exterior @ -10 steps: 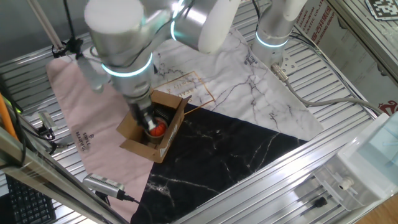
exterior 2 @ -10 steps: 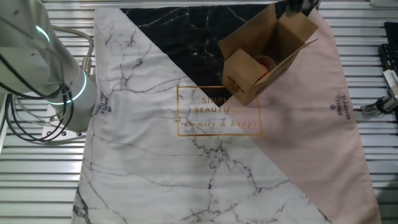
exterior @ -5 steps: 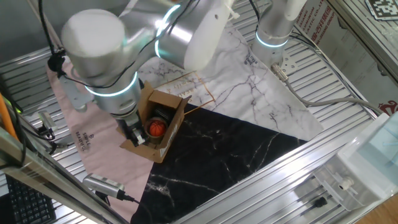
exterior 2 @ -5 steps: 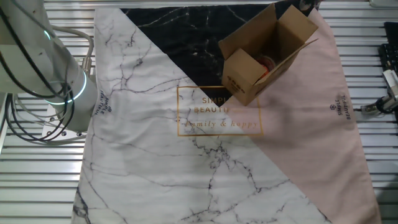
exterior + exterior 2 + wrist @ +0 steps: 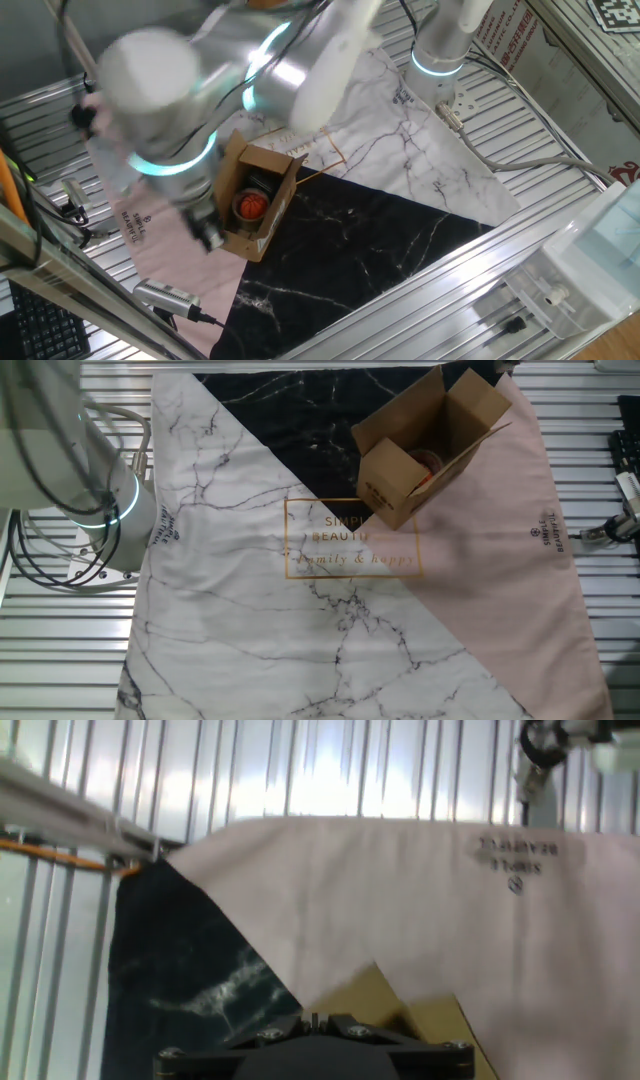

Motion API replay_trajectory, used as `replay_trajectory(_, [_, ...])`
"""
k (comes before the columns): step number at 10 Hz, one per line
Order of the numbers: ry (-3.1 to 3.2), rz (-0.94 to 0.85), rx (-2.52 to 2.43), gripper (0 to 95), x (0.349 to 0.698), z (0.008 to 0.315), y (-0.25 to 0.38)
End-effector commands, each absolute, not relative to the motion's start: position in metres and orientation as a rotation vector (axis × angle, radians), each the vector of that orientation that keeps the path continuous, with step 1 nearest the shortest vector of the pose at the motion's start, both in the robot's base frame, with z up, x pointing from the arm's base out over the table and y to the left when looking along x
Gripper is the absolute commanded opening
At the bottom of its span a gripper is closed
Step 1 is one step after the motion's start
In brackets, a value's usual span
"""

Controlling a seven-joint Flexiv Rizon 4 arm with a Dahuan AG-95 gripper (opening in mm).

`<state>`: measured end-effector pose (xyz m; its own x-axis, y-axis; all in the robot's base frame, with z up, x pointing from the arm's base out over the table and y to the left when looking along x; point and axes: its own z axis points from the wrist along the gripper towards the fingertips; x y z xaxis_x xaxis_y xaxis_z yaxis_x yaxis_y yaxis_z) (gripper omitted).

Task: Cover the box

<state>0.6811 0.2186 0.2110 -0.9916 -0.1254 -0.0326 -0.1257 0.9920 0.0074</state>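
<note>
One blurred claw [image 5: 208,232] hangs just beside the open box [image 5: 252,200]; its spread cannot be told.

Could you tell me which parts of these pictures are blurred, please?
In one fixed view the arm is smeared by motion blur, while the box stays sharp; the other fixed view is crisp on the cloth; the hand view is soft throughout, its printed text barely legible.
</note>
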Motion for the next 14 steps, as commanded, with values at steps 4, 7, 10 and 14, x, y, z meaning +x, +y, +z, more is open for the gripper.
replay_trajectory(4, [3.088, 0.032, -0.203, 0.0, 0.694, 0.182, 0.209])
replay_trajectory(7, [3.088, 0.033, -0.203, 0.0, 0.699, 0.172, 0.208])
replay_trajectory(10, [3.102, 0.037, -0.187, 0.0, 0.699, 0.162, 0.208])
replay_trajectory(14, [3.107, 0.034, -0.167, 0.0, 0.690, 0.150, 0.215])
